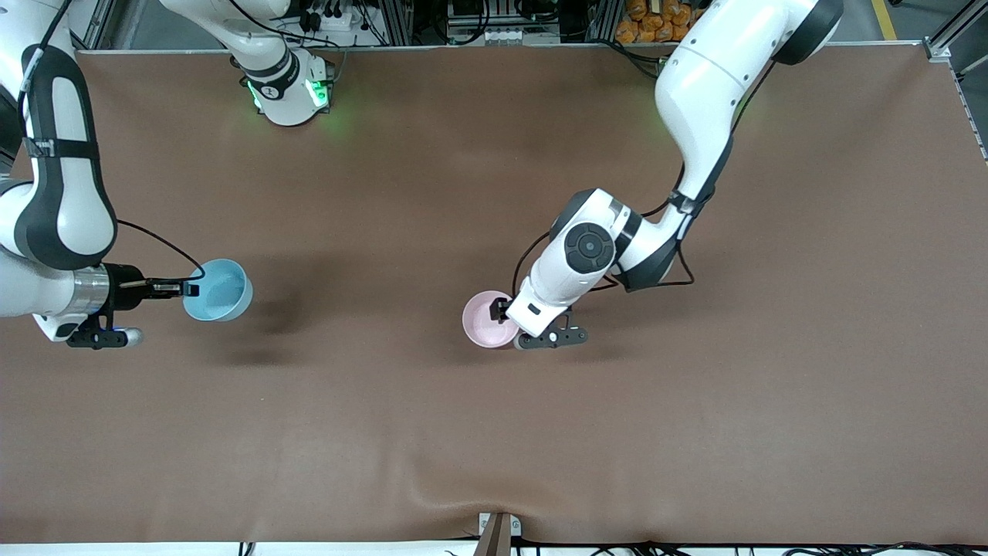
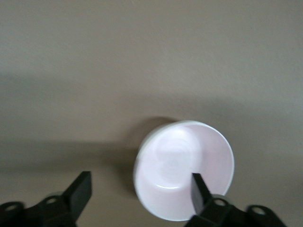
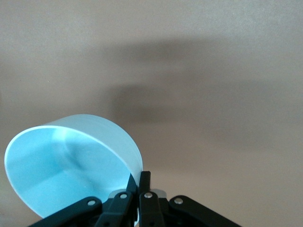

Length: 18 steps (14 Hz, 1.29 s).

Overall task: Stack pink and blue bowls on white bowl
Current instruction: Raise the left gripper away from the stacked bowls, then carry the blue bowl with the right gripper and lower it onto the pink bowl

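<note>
My right gripper (image 1: 187, 289) is shut on the rim of the light blue bowl (image 1: 218, 289) and holds it tilted in the air over the right arm's end of the table. The right wrist view shows the gripper (image 3: 140, 178) pinching the blue bowl's (image 3: 61, 165) wall. The pale pink bowl (image 1: 488, 318) stands upright on the table near the middle. My left gripper (image 1: 503, 310) is open and low over it. In the left wrist view one finger (image 2: 199, 189) is above the pink bowl (image 2: 182, 161) and the other is off to its side. The white bowl does not show as a separate thing. A thin paler edge (image 2: 144, 142) hugs the pink bowl's rim.
A brown cloth (image 1: 494, 432) covers the table. The right arm's base (image 1: 289, 93) stands at the table's edge farthest from the front camera. A small bracket (image 1: 498, 533) sits at the edge nearest that camera. The blue bowl's shadow (image 1: 270, 316) lies beside it.
</note>
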### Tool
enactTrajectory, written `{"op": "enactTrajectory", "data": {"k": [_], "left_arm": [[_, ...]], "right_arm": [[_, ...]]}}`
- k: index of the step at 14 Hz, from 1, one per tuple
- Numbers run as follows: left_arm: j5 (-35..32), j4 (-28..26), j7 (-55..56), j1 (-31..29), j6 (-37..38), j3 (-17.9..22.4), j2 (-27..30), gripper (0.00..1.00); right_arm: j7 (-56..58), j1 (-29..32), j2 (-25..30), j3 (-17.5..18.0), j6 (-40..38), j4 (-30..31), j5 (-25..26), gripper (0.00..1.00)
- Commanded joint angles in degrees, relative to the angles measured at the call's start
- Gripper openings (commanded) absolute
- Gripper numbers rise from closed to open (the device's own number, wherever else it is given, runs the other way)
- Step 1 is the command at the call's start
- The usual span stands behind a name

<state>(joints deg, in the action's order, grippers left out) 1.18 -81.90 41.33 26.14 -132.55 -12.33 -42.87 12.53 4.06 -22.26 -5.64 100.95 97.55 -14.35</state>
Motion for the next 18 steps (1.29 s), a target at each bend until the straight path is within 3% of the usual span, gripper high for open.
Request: {"op": "enactTrajectory", "data": {"k": [1, 4, 7, 9, 11, 13, 16, 18], "left_arm": [[-4.33, -0.63, 1.55, -2.67, 6.06, 0.64, 5.32, 1.0], [-4.6, -0.54, 1.38, -4.78, 9.41, 1.78, 8.4, 1.0], [-4.69, -0.46, 0.94, -8.47, 12.4, 1.78, 11.13, 1.0], [-4.69, -0.37, 0.77, -10.31, 14.59, 1.79, 12.62, 1.0], [-4.69, -0.37, -4.3, -13.38, 16.44, 1.7, 14.38, 1.0], [-4.69, -0.28, -11.42, -16.72, 18.81, 1.61, 16.49, 1.0], [-2.94, -0.37, -18.99, -23.21, 24.25, 1.35, 20.27, 1.0], [-1.27, -0.45, -23.64, -24.3, 27.24, 2.04, 23.6, 1.0]], "right_arm": [[-2.42, -1.15, 2.39, -0.08, -0.75, 1.15, -0.77, 0.0], [-5.93, -2.73, 2.66, 0.01, -1.02, 1.06, -0.94, 0.0], [-11.98, -6.51, 2.66, 0.01, -1.02, 0.01, -5.76, 0.0], [-16.73, -8.88, 2.31, 0.1, -0.93, -1.39, -6.21, 0.0], [-19.9, -11.43, 2.04, 0.1, -0.49, -2.89, -7.61, 0.0], [-22.36, -13.89, 1.34, 0.01, 0.73, -3.25, -12.43, 0.0], [-25.88, -17.14, 0.2, 0.1, 3.64, -3.16, -12.89, 0.0], [-27.46, -21.17, -0.94, 0.01, 5.56, -3.25, -15.51, 0.0]]}}
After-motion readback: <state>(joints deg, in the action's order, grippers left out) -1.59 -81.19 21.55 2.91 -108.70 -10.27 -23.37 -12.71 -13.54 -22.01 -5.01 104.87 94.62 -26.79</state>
